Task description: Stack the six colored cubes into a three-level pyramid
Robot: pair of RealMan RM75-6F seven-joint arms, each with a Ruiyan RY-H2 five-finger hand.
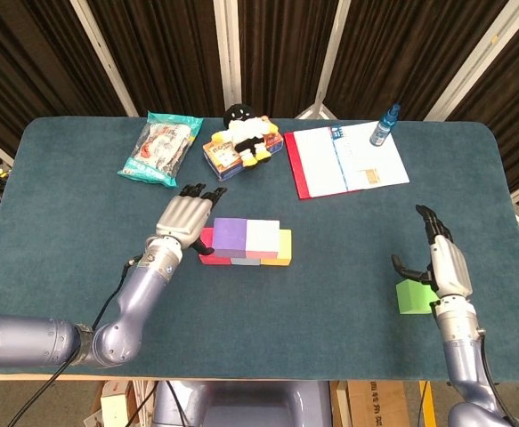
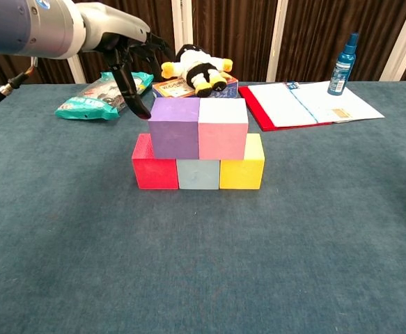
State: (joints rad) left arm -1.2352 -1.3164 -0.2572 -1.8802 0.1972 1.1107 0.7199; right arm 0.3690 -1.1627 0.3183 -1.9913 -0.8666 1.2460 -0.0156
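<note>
Risk sits with the last cube. We see two levels built: red cube (image 2: 154, 171), grey cube (image 2: 198, 174) and yellow cube (image 2: 243, 170) in a row, purple cube (image 2: 173, 127) and pink cube (image 2: 223, 128) on top. Green cube (image 1: 411, 296) lies well right of the stack, beside the right hand (image 1: 440, 259), fingers spread, holding nothing. Left hand (image 2: 122, 43) hangs just left of purple, fingers apart, empty. We judge a careless placement could nudge purple or pink off their seats, or a drifting left hand could clip purple.

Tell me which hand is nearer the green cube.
Right. The right hand hovers open just beside the green cube; the left hand is far across the table, by the purple cube.
</note>
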